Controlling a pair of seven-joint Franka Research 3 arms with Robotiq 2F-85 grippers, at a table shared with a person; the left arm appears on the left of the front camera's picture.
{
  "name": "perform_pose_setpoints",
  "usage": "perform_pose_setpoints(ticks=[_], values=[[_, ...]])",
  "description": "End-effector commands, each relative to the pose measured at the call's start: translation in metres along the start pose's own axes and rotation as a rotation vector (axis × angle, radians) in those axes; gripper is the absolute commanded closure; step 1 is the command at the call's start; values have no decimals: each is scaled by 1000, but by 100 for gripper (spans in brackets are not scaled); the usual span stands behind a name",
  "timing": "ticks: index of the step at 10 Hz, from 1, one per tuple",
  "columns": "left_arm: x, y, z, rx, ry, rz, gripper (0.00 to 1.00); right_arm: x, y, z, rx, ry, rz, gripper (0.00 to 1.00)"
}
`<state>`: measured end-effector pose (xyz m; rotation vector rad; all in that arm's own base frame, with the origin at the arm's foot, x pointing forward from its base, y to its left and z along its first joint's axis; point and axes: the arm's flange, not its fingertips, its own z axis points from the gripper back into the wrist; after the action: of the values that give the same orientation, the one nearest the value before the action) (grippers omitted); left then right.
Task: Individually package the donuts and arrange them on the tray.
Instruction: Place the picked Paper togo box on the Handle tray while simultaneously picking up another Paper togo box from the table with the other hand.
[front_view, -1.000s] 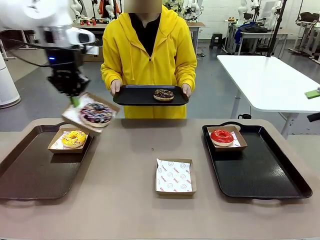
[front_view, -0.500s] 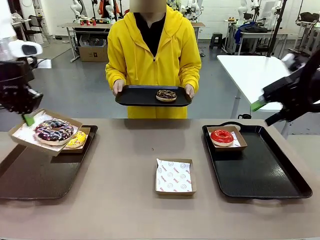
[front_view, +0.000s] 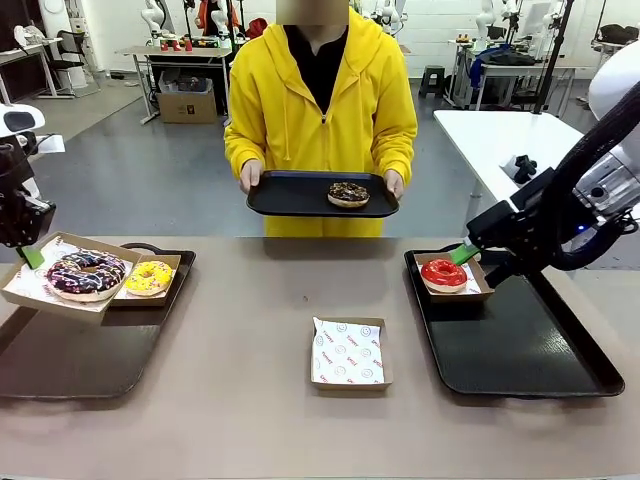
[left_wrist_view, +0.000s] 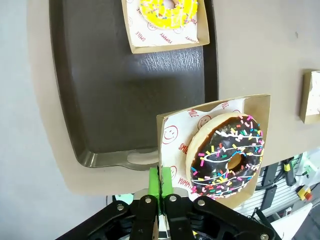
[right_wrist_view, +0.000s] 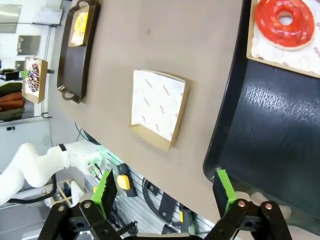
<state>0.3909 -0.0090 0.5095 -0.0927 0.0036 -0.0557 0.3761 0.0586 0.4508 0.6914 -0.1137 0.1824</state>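
My left gripper (front_view: 33, 256) (left_wrist_view: 160, 184) is shut on the edge of a paper-lined cardboard box holding the dark sprinkled donut (front_view: 85, 274) (left_wrist_view: 227, 155), held high over the left tray's (front_view: 60, 350) near end. The yellow donut (front_view: 148, 277) (left_wrist_view: 167, 7) sits boxed on that tray. On the right tray (front_view: 530, 350) the red donut (front_view: 444, 273) (right_wrist_view: 285, 20) lies in its box, with my open right gripper (front_view: 475, 262) (right_wrist_view: 165, 190) hovering high over the tray's near end. A person holds a small black tray (front_view: 290, 195) carrying the chocolate donut (front_view: 348, 194).
An empty paper-lined box (front_view: 347, 352) (right_wrist_view: 157, 107) lies on the table's middle, between the two trays. The person stands at the far edge. Most of both trays' floors is bare.
My left arm carried the boxed sprinkled donut left and slightly down, high over the tray's near end. My right arm swung in from the right high over the right tray's near end. The person stepped slightly right.
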Motion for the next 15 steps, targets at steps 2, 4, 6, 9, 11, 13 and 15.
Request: perform_pose_setpoints(ticks=[2, 4, 6, 9, 11, 13, 15], values=[[1, -7, 2, 1, 5, -6, 99, 0, 6, 0, -14, -3, 14, 0], [1, -7, 2, 1, 5, -6, 99, 0, 6, 0, -14, -3, 14, 0], [1, -7, 2, 1, 5, -6, 99, 0, 6, 0, -14, -3, 14, 0], [8, 4, -10, 10, 26, 28, 99, 1, 26, -8, -78, 19, -17, 0], [12, 28, -24, 16, 26, 59, 99, 5, 71, -32, -257, 54, -51, 0], [10, 53, -32, 8, 15, 62, 99, 7, 113, -62, -386, 92, -23, 0], [-1, 68, -51, 22, -8, 34, 99, 12, 136, -106, -521, 132, -88, 0]])
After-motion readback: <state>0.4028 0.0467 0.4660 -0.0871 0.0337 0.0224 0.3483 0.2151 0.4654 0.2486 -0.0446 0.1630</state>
